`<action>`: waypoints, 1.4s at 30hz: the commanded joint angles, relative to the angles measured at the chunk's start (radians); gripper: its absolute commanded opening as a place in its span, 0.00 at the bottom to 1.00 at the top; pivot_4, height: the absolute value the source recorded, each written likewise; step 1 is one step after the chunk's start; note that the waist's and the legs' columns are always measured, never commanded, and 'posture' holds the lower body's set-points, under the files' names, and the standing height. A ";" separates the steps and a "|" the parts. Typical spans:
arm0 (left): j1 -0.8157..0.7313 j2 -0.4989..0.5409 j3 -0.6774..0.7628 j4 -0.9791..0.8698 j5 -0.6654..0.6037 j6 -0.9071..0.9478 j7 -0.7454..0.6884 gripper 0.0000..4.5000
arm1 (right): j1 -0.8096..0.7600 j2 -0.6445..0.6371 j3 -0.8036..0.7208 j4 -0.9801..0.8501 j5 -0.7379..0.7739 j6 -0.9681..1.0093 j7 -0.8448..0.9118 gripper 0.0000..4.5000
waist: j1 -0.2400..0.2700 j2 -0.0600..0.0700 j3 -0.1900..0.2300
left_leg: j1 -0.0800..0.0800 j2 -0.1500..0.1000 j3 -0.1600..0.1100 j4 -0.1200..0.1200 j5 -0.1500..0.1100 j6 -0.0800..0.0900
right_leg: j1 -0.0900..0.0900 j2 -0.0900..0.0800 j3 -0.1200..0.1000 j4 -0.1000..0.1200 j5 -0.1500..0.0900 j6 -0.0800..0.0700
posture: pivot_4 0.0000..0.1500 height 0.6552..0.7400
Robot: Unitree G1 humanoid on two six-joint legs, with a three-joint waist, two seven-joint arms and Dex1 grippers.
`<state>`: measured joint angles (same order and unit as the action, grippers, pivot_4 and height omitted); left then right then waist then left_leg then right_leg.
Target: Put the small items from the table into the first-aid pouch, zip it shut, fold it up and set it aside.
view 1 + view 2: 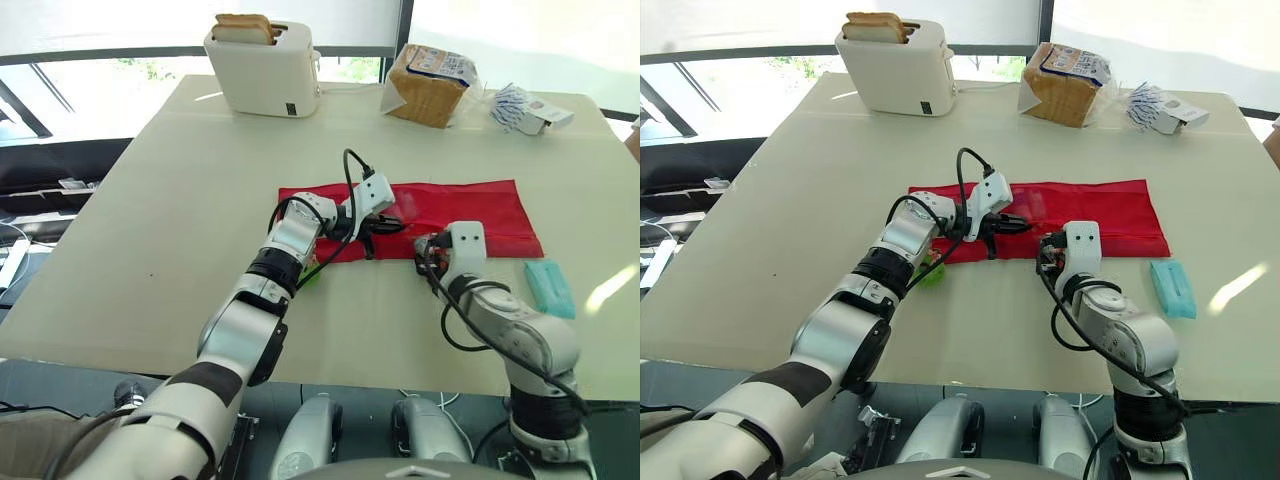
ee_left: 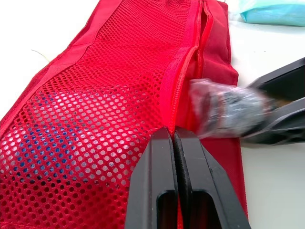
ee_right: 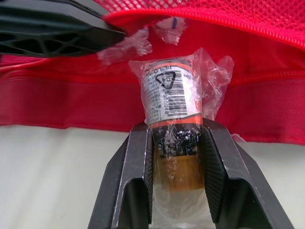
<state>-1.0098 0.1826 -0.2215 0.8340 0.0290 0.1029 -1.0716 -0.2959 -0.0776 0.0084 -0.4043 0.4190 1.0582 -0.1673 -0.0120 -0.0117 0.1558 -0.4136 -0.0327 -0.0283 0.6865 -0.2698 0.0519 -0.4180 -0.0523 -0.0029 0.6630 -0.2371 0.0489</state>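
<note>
The red pouch (image 1: pixel 470 215) lay mid-frame, something blue (image 2: pixel 62 143) showing through its mesh. The left gripper (image 2: pixel 173 136) pinched the zip edge and should lift it to widen the mouth. The right gripper (image 3: pixel 174 131) clamped a wrapped bottle (image 3: pixel 167 102) at the opening, needing a deep push inside. A teal packet (image 1: pixel 549 288) lay lower right.

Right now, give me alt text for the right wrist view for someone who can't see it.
The right gripper clamps a small plastic-wrapped bottle with a barcode label, pointed at the red pouch. The left gripper pinches the pouch's zipper edge beside it.
</note>
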 commanded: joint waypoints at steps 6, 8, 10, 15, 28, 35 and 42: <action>0.008 0.003 0.008 -0.097 -0.029 0.006 -0.028 0.00 | -0.126 0.098 -0.042 0.165 -0.104 -0.204 -0.032 0.18 | -0.004 0.000 0.000 | 0.000 0.000 0.000 0.000 0.000 0.000 | 0.000 0.000 0.000 0.001 0.000 0.000 | 1.00 1.00; 0.011 0.005 0.005 -0.101 -0.030 0.008 -0.031 0.00 | -0.147 0.113 -0.051 0.196 -0.123 -0.238 -0.036 0.18 | -0.004 0.000 0.000 | 0.000 0.000 0.000 0.000 0.000 -0.001 | -0.002 0.000 0.001 0.001 0.000 0.000 | 1.00 1.00; 0.015 0.005 0.001 -0.106 -0.032 0.010 -0.042 0.00 | -0.167 0.124 -0.047 0.233 -0.141 -0.267 -0.033 0.18 | -0.004 0.000 0.000 | 0.000 0.000 0.000 0.000 0.001 -0.001 | -0.002 0.000 0.001 0.001 0.000 0.000 | 1.00 1.00; 0.032 0.009 -0.010 -0.127 -0.033 0.011 -0.071 0.00 | -0.197 0.128 -0.011 0.323 -0.189 -0.321 0.002 0.18 | -0.006 0.000 0.000 | 0.000 0.000 0.001 -0.001 0.001 -0.001 | -0.003 0.000 0.002 0.002 0.000 0.000 | 1.00 1.00; 0.052 0.020 -0.013 -0.143 -0.025 0.016 -0.072 0.00 | -0.153 0.014 0.086 0.293 -0.233 -0.303 0.213 0.18 | -0.009 0.001 0.000 | 0.000 0.000 0.001 -0.001 0.001 -0.001 | -0.004 0.001 0.003 0.002 0.000 0.000 | 1.00 1.00; 0.060 0.028 -0.015 -0.160 -0.027 0.025 -0.073 0.00 | -0.092 0.027 0.022 0.177 -0.248 -0.236 0.149 0.18 | -0.004 0.000 0.000 | -0.001 0.000 0.002 -0.001 0.001 -0.001 | -0.004 0.000 0.003 0.002 0.000 0.000 | 1.00 1.00; 0.081 0.029 -0.024 -0.193 -0.027 0.037 -0.082 0.00 | -0.108 0.075 -0.032 0.210 -0.279 -0.247 0.071 0.18 | -0.003 0.001 0.000 | 0.000 0.000 0.001 -0.001 0.001 -0.001 | -0.004 0.000 0.003 0.002 0.000 0.000 | 1.00 1.00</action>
<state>-0.9346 0.2087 -0.2385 0.6905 0.0159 0.1421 -1.1403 -0.3770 -0.0046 0.0046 -0.1970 0.1584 0.8382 -0.0700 -0.0154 -0.0112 0.1557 -0.4141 -0.0323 -0.0269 0.6854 -0.2690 0.0506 -0.4217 -0.0521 -0.0001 0.6653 -0.2370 0.0487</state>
